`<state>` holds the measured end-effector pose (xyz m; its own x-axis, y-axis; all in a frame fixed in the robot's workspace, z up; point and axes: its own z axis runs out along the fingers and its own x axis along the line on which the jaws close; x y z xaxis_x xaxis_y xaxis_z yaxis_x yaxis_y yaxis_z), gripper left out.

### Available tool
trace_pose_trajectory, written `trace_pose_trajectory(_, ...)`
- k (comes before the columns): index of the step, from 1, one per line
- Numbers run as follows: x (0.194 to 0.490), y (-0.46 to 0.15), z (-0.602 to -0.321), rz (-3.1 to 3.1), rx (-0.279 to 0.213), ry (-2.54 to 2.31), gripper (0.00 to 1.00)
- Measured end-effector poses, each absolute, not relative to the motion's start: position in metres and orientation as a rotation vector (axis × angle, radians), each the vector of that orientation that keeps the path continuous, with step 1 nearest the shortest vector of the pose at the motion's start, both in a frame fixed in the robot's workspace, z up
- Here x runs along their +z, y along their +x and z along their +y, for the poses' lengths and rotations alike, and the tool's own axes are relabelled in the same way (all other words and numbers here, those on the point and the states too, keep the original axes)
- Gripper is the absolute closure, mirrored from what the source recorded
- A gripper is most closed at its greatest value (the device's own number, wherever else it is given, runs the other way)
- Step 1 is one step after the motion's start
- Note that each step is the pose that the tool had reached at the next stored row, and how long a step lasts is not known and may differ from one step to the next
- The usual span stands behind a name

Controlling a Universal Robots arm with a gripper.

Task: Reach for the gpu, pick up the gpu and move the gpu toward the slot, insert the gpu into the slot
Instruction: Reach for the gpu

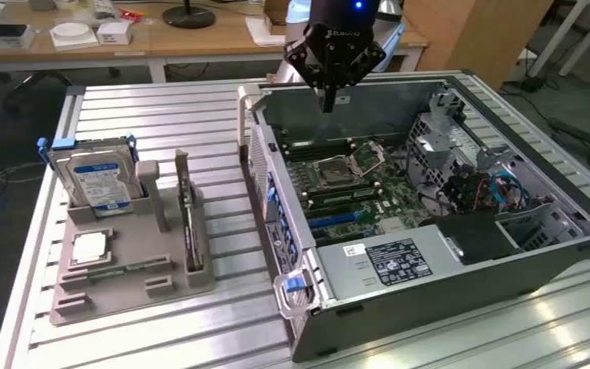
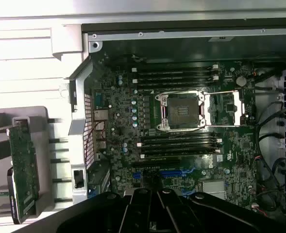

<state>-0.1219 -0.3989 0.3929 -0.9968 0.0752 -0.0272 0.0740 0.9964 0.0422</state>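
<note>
1. Risk on the reach. The hand [image 1: 327, 102] hung above the inside of the open computer case [image 1: 459, 292], well apart from the gpu [image 1: 187, 211]. A low path toward the card would probably strike the case wall, or the hard drive [image 1: 95, 181] standing near the card in the same grey fixture [image 1: 120, 288].
2. Risk at the grasp. The gpu stood on edge in a narrow holder of the fixture. Fingers brought down unopened would push the thin card rather than take it, and an off-centre grip could tilt it in the holder.
3. Risk at insertion. The slot [image 1: 341, 223] was taken to be one of the blue connectors on the motherboard [image 1: 377, 196], near the processor socket [image 1: 334, 171]; which one could not be told for certain. Parts crowded it closely, so a tilted card would likely jam or scrape the board.
4. Hand. The fingers were drawn together to a point, gripping nothing and touching nothing.
5. Task's thing. The gpu rested untouched in the fixture on the desk [image 1: 162, 123], outside the case on the exterior view's left. The wrist view showed it as a green board [image 2: 24, 165] beside the case wall.
</note>
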Motion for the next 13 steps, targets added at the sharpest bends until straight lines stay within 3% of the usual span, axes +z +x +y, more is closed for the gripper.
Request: trace_pose_trajectory(13, 0.3929, -0.1262, -0.3988, 3.11, 0.064, 0.116, 0.9)
